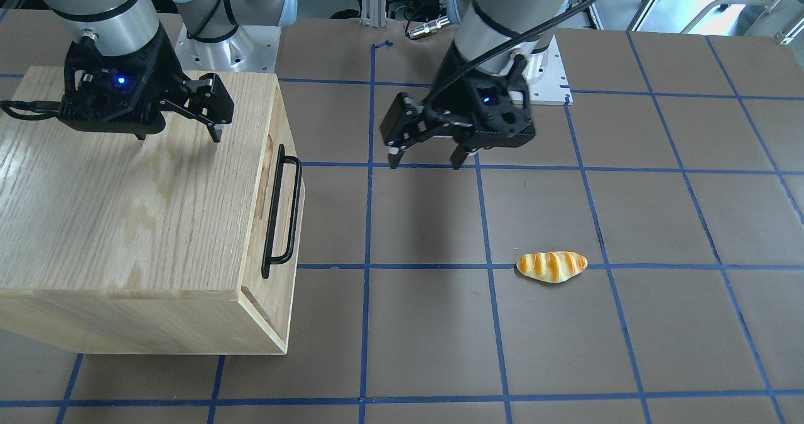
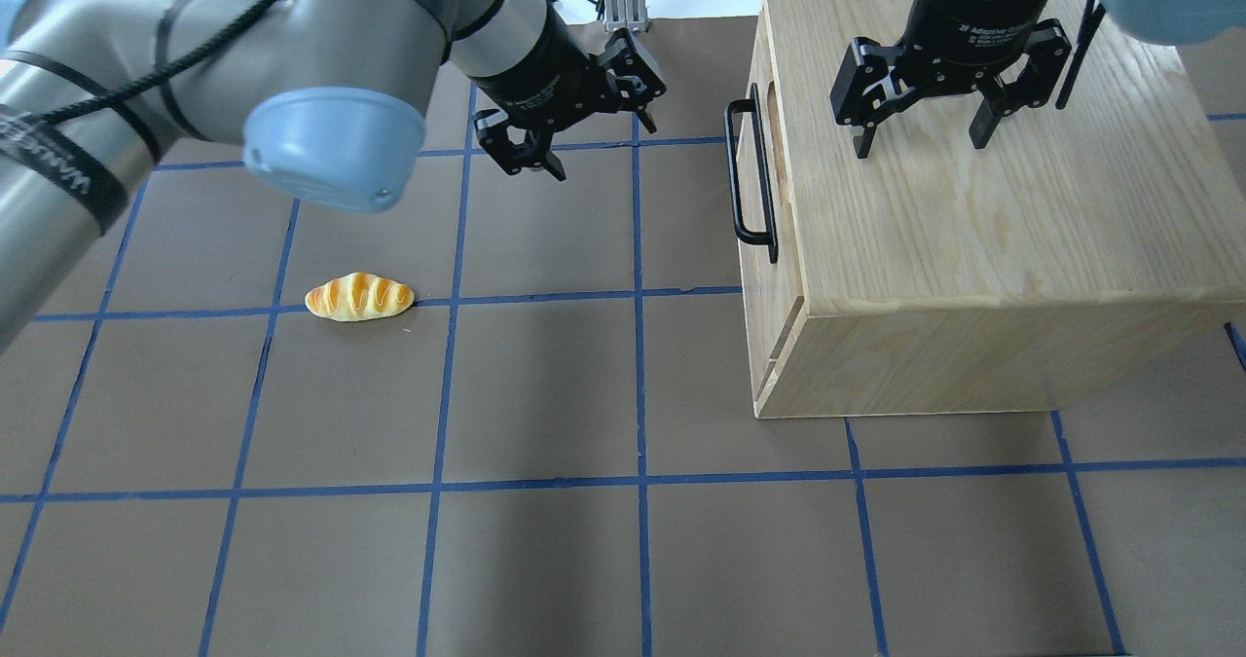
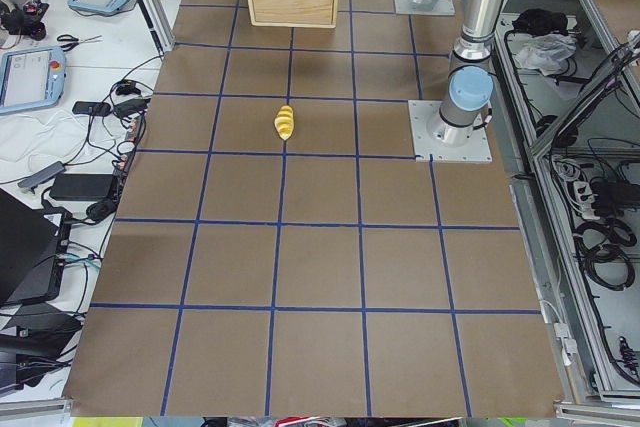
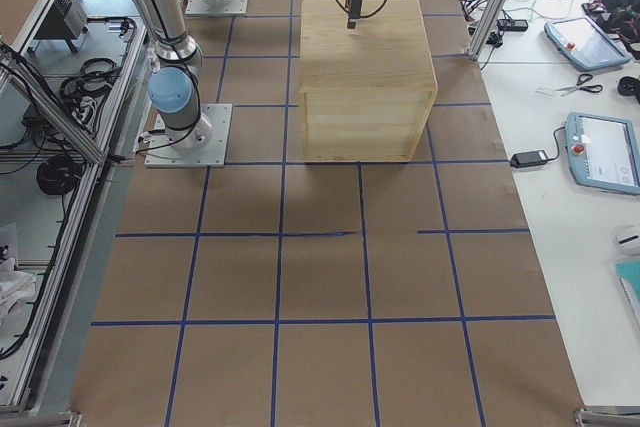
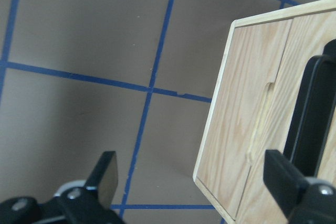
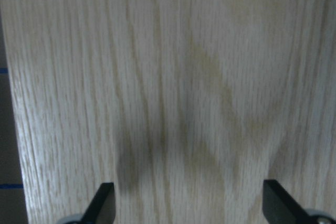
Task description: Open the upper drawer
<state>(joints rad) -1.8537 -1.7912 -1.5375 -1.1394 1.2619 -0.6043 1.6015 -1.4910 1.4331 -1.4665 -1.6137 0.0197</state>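
The oak cabinet (image 1: pixel 125 223) stands on the table with its front towards the table's middle. The upper drawer (image 1: pixel 281 119) sits flush in the cabinet, with a long black bar handle (image 1: pixel 282 210). The drawer (image 2: pixel 784 277) and handle (image 2: pixel 750 175) also show in the overhead view. My left gripper (image 1: pixel 426 159) is open and empty above the table, apart from the handle. In the left wrist view its fingers (image 5: pixel 107 169) stand wide, with the handle (image 5: pixel 310 114) at the right. My right gripper (image 2: pixel 920 146) is open just above the cabinet's top (image 6: pixel 173 77).
A toy bread roll (image 1: pixel 551 266) lies on the brown, blue-taped table (image 1: pixel 659 223), on the left arm's side, also seen from overhead (image 2: pixel 358 297). Operator tables with tablets (image 4: pixel 585 42) and cables line the far side.
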